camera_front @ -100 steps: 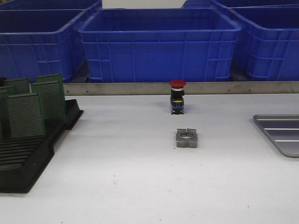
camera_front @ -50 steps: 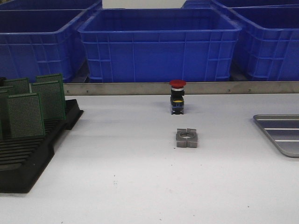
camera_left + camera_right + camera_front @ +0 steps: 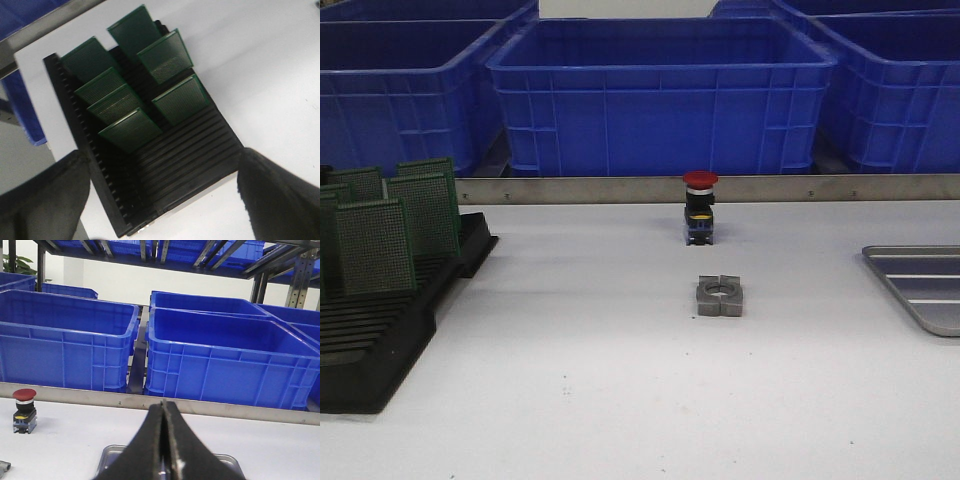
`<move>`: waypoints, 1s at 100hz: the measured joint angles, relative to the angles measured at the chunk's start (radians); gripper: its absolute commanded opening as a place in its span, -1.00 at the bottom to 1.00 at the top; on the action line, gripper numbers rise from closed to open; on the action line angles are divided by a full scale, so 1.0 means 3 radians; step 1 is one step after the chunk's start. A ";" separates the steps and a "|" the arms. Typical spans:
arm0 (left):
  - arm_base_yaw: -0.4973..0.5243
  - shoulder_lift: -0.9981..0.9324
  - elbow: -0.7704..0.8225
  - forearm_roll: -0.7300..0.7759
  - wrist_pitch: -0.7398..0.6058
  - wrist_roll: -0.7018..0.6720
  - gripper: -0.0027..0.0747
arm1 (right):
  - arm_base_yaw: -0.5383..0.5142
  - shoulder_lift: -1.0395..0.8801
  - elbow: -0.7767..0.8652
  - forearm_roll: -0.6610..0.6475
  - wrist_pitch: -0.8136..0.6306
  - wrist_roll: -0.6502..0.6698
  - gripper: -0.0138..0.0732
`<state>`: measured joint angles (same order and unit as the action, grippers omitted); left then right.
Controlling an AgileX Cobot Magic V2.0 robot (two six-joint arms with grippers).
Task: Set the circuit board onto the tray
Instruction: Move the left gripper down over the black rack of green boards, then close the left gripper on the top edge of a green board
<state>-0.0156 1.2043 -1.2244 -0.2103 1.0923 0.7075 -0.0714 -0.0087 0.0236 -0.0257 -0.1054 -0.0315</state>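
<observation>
Several green circuit boards [image 3: 375, 245] stand upright in a black slotted rack [image 3: 370, 350] at the table's left. In the left wrist view my left gripper [image 3: 162, 200] hangs open above the rack [image 3: 190, 145], its fingers [image 3: 40, 200] spread wide on either side and apart from the nearest circuit board [image 3: 131, 131]. The silver-grey tray [image 3: 920, 285] lies at the right edge of the table. My right gripper [image 3: 164, 405] is shut with nothing in it, held high and short of the tray [image 3: 111, 456]. Neither gripper shows in the front view.
A red-capped push button [image 3: 700, 205] stands mid-table, with a grey metal block with a round hole [image 3: 720, 296] in front of it. Blue plastic bins [image 3: 660, 95] line the back behind a metal strip [image 3: 620, 189].
</observation>
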 measured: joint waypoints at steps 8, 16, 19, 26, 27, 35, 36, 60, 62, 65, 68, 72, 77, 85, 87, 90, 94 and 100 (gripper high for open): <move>0.0000 0.0315 -0.0223 -0.0159 0.0226 0.0420 0.54 | 0.0000 0.0000 0.0000 0.0000 0.0000 0.0000 -0.84; 0.0000 0.0591 -0.0442 -0.0281 0.0401 0.0816 0.54 | 0.0000 0.0000 0.0000 0.0000 0.0000 0.0000 -0.84; 0.0000 0.0708 -0.0508 -0.0314 0.0437 0.0928 0.54 | 0.0000 0.0000 0.0000 0.0000 0.0000 0.0000 -0.84; 0.0000 0.0925 -0.0648 -0.0395 0.0459 0.1184 0.54 | 0.0000 0.0000 0.0000 0.0000 0.0000 0.0000 -0.84; 0.0000 0.0944 -0.0658 -0.0413 0.0459 0.1209 0.54 | 0.0000 0.0000 0.0000 0.0000 0.0000 0.0000 -0.84; 0.0000 0.1146 -0.0730 -0.0503 0.0459 0.1540 0.54 | 0.0000 0.0000 0.0000 0.0000 0.0000 0.0000 -0.84; 0.0000 0.1160 -0.0738 -0.0513 0.0459 0.1568 0.54 | 0.0000 0.0000 0.0000 0.0000 0.0000 0.0000 -0.84; -0.0059 0.1492 -0.0751 -0.0539 0.0464 0.2172 0.54 | 0.0000 -0.0003 0.0019 0.0000 0.0006 0.0000 -0.84; -0.0065 0.1515 -0.0751 -0.0539 0.0464 0.2217 0.54 | 0.0000 -0.0003 0.0019 0.0000 0.0006 0.0000 -0.84; -0.0065 0.1546 -0.0751 -0.0539 0.0464 0.2267 0.54 | 0.0000 -0.0003 0.0019 0.0000 0.0006 0.0000 -0.84; -0.0080 0.1581 -0.0751 -0.0539 0.0464 0.2314 0.54 | 0.0000 -0.0003 0.0019 0.0000 0.0006 0.0000 -0.84; -0.0085 0.1614 -0.0751 -0.0533 0.0464 0.2343 0.54 | 0.0000 -0.0003 0.0019 0.0000 0.0006 0.0000 -0.84; -0.0085 0.1661 -0.0751 -0.0533 0.0464 0.2396 0.54 | 0.0000 -0.0003 0.0019 0.0000 0.0006 0.0000 -0.84; -0.0088 0.1714 -0.0751 -0.0533 0.0464 0.2437 0.54 | 0.0000 -0.0003 0.0019 0.0000 0.0006 0.0000 -0.84; -0.0088 0.1735 -0.0751 -0.0533 0.0464 0.2438 0.54 | 0.0000 -0.0003 0.0019 0.0000 0.0006 0.0000 -0.84; -0.0088 0.1759 -0.0751 -0.0533 0.0464 0.2452 0.54 | 0.0000 -0.0003 0.0019 0.0000 0.0006 0.0000 -0.84; -0.0088 0.1794 -0.0751 -0.0533 0.0464 0.2485 0.54 | 0.0000 -0.0003 0.0019 0.0000 0.0006 0.0000 -0.84; -0.0088 0.1836 -0.0751 -0.0527 0.0457 0.2527 0.54 | 0.0000 -0.0003 0.0019 0.0000 0.0006 0.0000 -0.84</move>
<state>-0.0422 1.7551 -1.4497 -0.3683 1.2295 1.4657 -0.0714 -0.0095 0.0294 -0.0257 -0.1037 -0.0315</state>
